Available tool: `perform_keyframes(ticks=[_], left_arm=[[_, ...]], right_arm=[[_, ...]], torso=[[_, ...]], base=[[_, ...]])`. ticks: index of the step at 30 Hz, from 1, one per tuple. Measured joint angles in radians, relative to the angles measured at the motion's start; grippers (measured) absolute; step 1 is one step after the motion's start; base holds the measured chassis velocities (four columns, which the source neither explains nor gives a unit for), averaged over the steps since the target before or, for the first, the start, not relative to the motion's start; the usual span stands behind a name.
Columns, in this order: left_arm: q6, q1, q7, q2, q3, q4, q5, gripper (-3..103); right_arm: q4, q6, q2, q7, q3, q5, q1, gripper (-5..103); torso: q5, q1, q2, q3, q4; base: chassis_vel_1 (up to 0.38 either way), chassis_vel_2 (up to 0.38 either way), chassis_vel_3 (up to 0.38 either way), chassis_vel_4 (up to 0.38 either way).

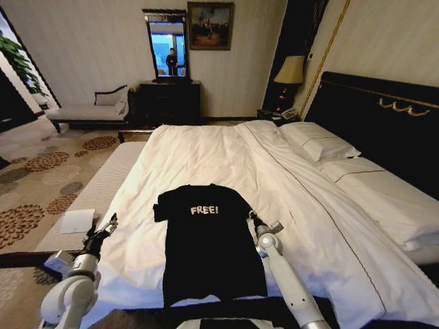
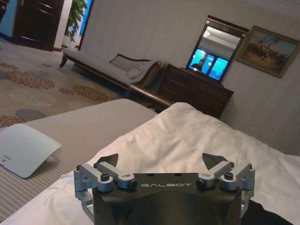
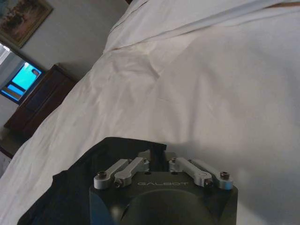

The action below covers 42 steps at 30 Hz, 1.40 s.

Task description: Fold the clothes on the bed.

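The clothes (image 1: 209,253), one black T-shirt with white "FREE!" lettering, lie flat and face up near the front edge of the bed (image 1: 206,151). My right gripper (image 1: 252,215) is at the shirt's right sleeve. In the right wrist view, that gripper (image 3: 157,157) has its fingers nearly closed at the sleeve's corner of the dark cloth (image 3: 79,187). My left gripper (image 1: 110,223) hovers off the bed's left side, well apart from the shirt. Seen from the left wrist, it (image 2: 160,159) stands wide open over the white sheet (image 2: 187,136).
A striped bench (image 1: 103,185) runs along the bed's left side with a white card (image 1: 77,221) on it. Pillows (image 1: 319,140) and a dark headboard (image 1: 384,116) are at the right. A chaise (image 1: 89,110) and a dresser (image 1: 170,101) stand by the far wall.
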Motion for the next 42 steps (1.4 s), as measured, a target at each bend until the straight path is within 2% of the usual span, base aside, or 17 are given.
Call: perform_keyframes(ticks=[2, 3, 7, 20, 24, 33, 42], left_arm=[[0.000, 0.001, 0.000, 0.000, -0.001, -0.001, 0.000, 100], [0.000, 0.005, 0.000, 0.000, -0.003, -0.004, 0.000, 100], [0.000, 0.011, -0.001, -0.005, -0.006, -0.005, 0.001, 100], [0.000, 0.020, -0.003, -0.046, 0.001, -0.020, 0.020, 100], [-0.003, 0.028, -0.003, -0.057, 0.000, -0.022, 0.031, 100], [-0.005, 0.026, -0.002, -0.059, 0.005, -0.014, 0.035, 100], [-0.007, 0.006, -0.002, -0.050, 0.017, 0.018, 0.033, 100]], right_arm=[[-0.001, 0.000, -0.002, 0.000, -0.001, -0.002, 0.001, 14], [-0.003, 0.000, -0.010, 0.000, -0.004, -0.006, 0.007, 4], [-0.010, -0.001, -0.031, 0.001, -0.009, -0.006, 0.025, 0], [-0.039, -0.003, -0.073, -0.008, -0.021, 0.014, 0.099, 0], [-0.098, -0.004, -0.092, -0.023, -0.044, 0.010, 0.160, 0], [-0.168, -0.004, -0.090, -0.026, -0.038, 0.010, 0.240, 0], [-0.191, 0.001, -0.063, -0.030, -0.011, -0.029, 0.206, 0]], torso=[[0.0000, 0.000, 0.000, 0.000, 0.0000], [-0.0001, 0.000, 0.000, 0.000, 0.0000], [0.0000, 0.000, 0.000, 0.000, 0.0000], [0.0000, 0.000, 0.000, 0.000, 0.0000], [0.0000, 0.000, 0.000, 0.000, 0.0000], [-0.0001, 0.000, 0.000, 0.000, 0.0001], [-0.0001, 0.000, 0.000, 0.000, -0.0001]], base=[[0.000, 0.000, 0.000, 0.000], [0.000, 0.000, 0.000, 0.000], [0.000, 0.000, 0.000, 0.000], [0.000, 0.000, 0.000, 0.000], [0.000, 0.000, 0.000, 0.000], [0.000, 0.000, 0.000, 0.000], [0.000, 0.000, 0.000, 0.000]])
